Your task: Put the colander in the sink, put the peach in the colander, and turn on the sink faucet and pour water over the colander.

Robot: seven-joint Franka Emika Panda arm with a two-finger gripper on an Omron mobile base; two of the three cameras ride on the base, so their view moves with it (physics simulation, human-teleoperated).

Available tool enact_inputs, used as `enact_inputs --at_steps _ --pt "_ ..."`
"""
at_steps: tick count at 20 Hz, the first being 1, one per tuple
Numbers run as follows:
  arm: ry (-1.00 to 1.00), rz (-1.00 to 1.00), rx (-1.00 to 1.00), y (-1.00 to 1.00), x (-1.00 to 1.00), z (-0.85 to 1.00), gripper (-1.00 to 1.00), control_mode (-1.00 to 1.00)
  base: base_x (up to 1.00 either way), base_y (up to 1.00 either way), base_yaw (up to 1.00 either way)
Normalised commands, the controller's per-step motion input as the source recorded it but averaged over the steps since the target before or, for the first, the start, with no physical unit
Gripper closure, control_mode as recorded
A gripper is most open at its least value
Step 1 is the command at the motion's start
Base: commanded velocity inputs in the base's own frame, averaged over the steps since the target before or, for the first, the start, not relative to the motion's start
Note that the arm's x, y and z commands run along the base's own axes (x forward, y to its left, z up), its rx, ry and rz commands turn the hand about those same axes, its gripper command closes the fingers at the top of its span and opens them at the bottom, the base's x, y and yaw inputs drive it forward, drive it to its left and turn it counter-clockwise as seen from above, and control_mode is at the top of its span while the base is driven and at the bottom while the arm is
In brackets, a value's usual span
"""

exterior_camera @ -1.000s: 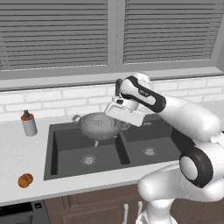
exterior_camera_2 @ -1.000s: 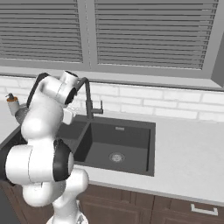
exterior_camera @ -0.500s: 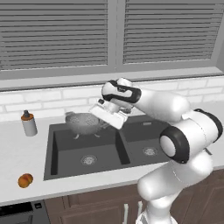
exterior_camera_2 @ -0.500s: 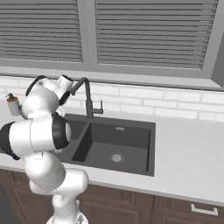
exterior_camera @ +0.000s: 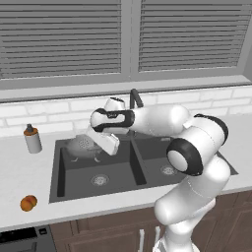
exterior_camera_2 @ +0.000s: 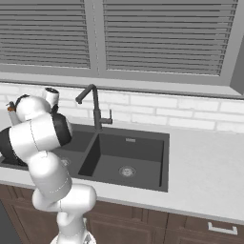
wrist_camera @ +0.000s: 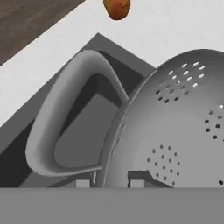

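My gripper (exterior_camera: 97, 145) is shut on the rim of the silver perforated colander (exterior_camera: 81, 145), which hangs tilted over the back of the dark sink's (exterior_camera: 106, 189) left basin. In the hand view the colander (wrist_camera: 179, 118) bulks large on the right, its loop handle (wrist_camera: 48, 131) curves out to the left, and the rim sits between my fingertips (wrist_camera: 136, 182). The orange-red peach (exterior_camera: 28, 203) lies on the counter at the sink's front left corner; the peach (wrist_camera: 117, 8) also appears at the top of the hand view. The dark faucet (exterior_camera_2: 95, 106) stands behind the divider, and my arm partly covers the faucet (exterior_camera: 134, 97) in the left base view.
A grey bottle with a dark-orange cap (exterior_camera: 32, 139) stands on the counter left of the sink. A white brick backsplash and a window with shut blinds run along the back. A long stretch of pale counter (exterior_camera_2: 205, 171) lies right of the sink.
The arm has swung left with the colander, from near the divider to over the left basin, and lowered it slightly. The peach and bottle have not moved.
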Motion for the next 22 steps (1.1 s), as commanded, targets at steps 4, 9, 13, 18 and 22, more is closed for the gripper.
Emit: enact_inputs --at_steps 4,9,13,18,22 --pt "0.18 -0.29 -0.24 0.38 0.16 -0.01 1.0 -1.0 0.0 0.0 0.0" --pt "0.18 -0.35 -0.27 0.15 0.0 -0.01 1.0 -1.0 0.0 0.0 0.0" --pt "0.1 -0.4 -0.25 0.0 -0.08 -0.04 1.0 -1.0 0.0 0.0 0.0" --pt "0.01 -0.38 -0.27 0.0 -0.13 -0.15 1.0 -1.0 0.0 0.0 0.0" --pt "-0.04 -0.29 -0.35 0.03 -0.08 -0.35 1.0 -1.0 0.0 0.0 0.0"
